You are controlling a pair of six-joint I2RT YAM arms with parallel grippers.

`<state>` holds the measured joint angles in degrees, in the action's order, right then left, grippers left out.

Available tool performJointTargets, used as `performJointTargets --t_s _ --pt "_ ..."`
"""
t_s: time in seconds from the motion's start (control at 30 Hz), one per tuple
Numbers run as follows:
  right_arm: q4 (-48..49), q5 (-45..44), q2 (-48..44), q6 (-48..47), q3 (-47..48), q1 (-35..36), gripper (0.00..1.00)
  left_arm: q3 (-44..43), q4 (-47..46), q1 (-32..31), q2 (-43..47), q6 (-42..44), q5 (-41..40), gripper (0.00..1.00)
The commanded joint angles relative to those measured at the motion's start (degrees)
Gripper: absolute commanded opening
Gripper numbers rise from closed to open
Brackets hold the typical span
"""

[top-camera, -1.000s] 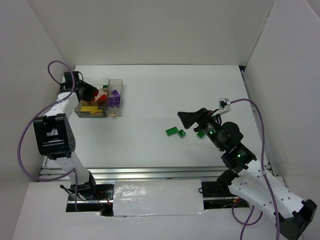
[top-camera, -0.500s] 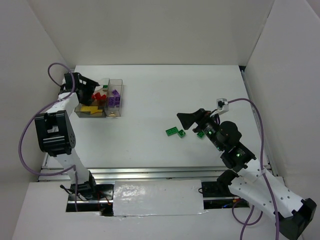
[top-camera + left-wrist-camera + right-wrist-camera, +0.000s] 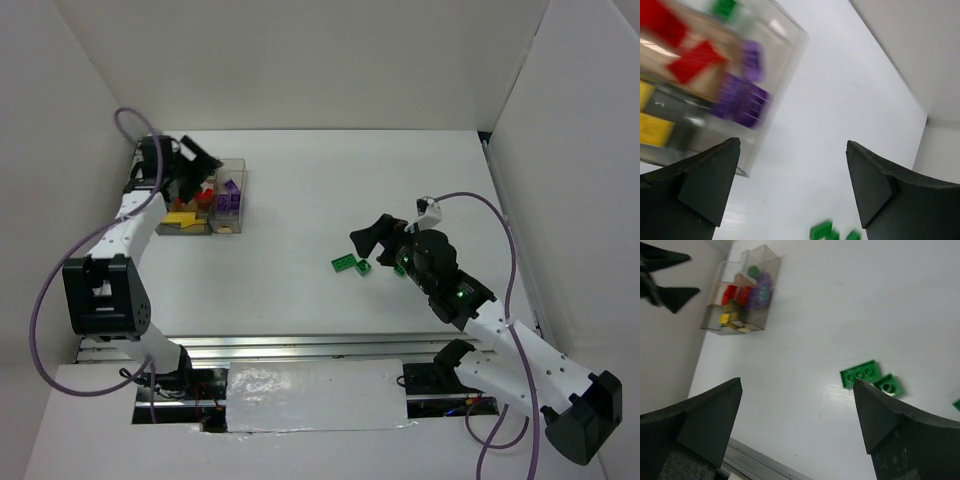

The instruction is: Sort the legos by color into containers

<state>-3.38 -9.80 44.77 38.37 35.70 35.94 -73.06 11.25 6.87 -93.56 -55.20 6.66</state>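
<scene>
The clear divided container (image 3: 242, 180) stands at the far left with red (image 3: 203, 197), yellow (image 3: 180, 216) and purple legos (image 3: 230, 196) in separate compartments. My left gripper (image 3: 200, 170) hovers open and empty just above its far-left side. In the left wrist view, the container (image 3: 775, 65) lies blurred beyond the open left gripper (image 3: 792, 145). Three green legos (image 3: 343, 264) (image 3: 362, 266) (image 3: 400, 268) lie on the table at centre right. My right gripper (image 3: 372, 235) hangs open well above them. In the right wrist view, two green legos (image 3: 859, 374) (image 3: 888, 384) lie beside the right gripper (image 3: 796, 384).
White walls enclose the table on the left, back and right. A metal rail (image 3: 300, 345) runs along the near edge. The right wrist view shows the container (image 3: 770, 262) far off, with a green brick (image 3: 754, 271) in its end compartment.
My left gripper has opened and pulled up and back from the container. The right arm has shifted slightly left over the green legos.
</scene>
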Motion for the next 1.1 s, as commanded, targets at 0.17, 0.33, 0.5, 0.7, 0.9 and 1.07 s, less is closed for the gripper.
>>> performJointTargets --t_s 0.17,0.33,0.5,0.7,0.9,1.07 --pt "-16.3 -11.6 -4.9 5.2 4.8 -3.7 1.0 -2.5 9.6 -36.8 5.8 26.5 -8.5 0.99" --pt "-21.5 -11.9 -11.1 5.1 5.5 -4.2 1.0 -4.5 11.7 -47.0 -2.6 41.0 -4.4 1.0" --pt "-20.2 -5.9 -15.5 2.8 3.7 -4.4 1.0 -5.0 9.1 -50.3 -6.9 50.3 -4.4 0.99" --pt "-19.2 -2.0 -16.6 0.7 2.8 -4.4 1.0 -6.4 7.2 -50.9 -13.0 54.5 -1.3 1.0" --pt "-19.0 -0.7 -16.7 -0.4 2.9 -4.4 1.0 -7.1 6.2 -52.0 -16.3 54.6 -0.5 1.0" --pt "-18.4 0.0 -16.9 -0.8 2.3 -4.4 1.0 -8.0 5.8 -52.1 -19.1 56.9 -0.5 0.98"
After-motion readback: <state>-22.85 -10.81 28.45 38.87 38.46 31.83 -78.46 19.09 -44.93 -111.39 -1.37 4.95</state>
